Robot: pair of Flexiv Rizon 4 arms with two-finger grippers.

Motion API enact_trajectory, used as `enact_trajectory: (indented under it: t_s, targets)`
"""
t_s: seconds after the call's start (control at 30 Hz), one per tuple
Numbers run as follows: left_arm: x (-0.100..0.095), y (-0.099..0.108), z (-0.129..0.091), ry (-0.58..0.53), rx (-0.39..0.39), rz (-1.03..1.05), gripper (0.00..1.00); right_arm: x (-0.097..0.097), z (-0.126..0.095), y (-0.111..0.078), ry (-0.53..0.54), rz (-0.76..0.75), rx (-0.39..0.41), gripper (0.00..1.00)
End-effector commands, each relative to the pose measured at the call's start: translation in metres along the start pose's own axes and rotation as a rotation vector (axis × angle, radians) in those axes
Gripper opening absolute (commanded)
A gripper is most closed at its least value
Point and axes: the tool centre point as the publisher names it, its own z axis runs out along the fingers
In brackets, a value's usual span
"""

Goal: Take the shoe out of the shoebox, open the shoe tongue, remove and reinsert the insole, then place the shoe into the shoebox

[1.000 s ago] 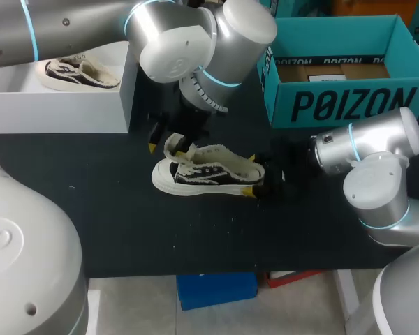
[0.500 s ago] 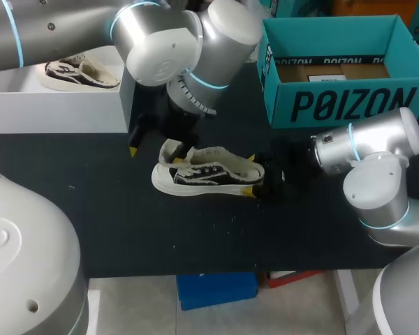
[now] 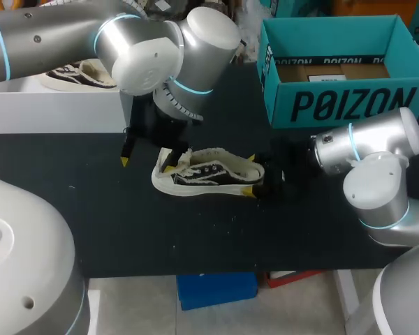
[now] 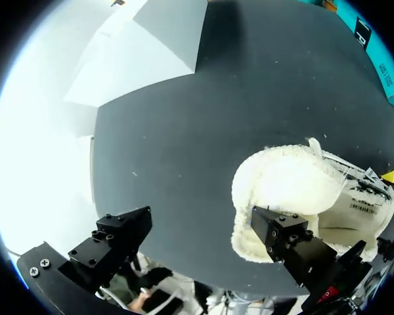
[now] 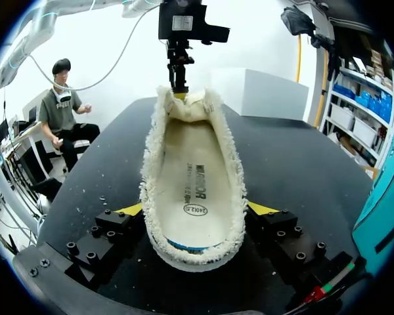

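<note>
Currently mid-task: black-and-cream low canvas sneaker with fleecy lining [image 3: 208,174] stands sole-down near the middle of the black worktop [image 3: 160,237], out of its box. Cream printed insole [image 5: 194,187] lies flat inside, so removal looks not yet done. Right jaws clamped on the heel from both sides. Left jaws apart over the toe end, one finger at the fleecy tongue. Judged step: opening the tongue. Next move calls for a pinch on the insole's edge with the heel steadied. Teal cardboard shoebox [image 3: 335,105] sits open at the far right corner.
</note>
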Motion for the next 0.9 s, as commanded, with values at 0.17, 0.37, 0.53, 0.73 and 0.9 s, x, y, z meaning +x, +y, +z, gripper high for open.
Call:
enact_trajectory:
  t_s: [0.17, 0.37, 0.53, 0.73, 0.9]
  targets:
    - [-0.003, -0.001, 0.002, 0.004, 0.019, 0.015, 1.00, -0.001, -0.001, -0.004, -0.001, 0.002, 0.001, 0.00]
    - [-0.009, -0.002, -0.034, 0.049, 0.115, 0.091, 0.82, -0.001, -0.001, -0.004, -0.001, 0.002, 0.001, 0.00]
    - [-0.010, -0.007, -0.073, 0.192, 0.205, 0.264, 0.00, -0.001, -0.001, -0.004, -0.001, 0.002, 0.001, 0.00]
    - [0.018, -0.008, -0.108, 0.454, 0.287, 0.939, 0.00, -0.001, -0.001, -0.004, -0.001, 0.002, 0.001, 0.00]
    - [0.054, -0.001, -0.128, 0.499, 0.369, 1.433, 0.00, -0.001, -0.001, -0.004, -0.001, 0.002, 0.001, 0.00]
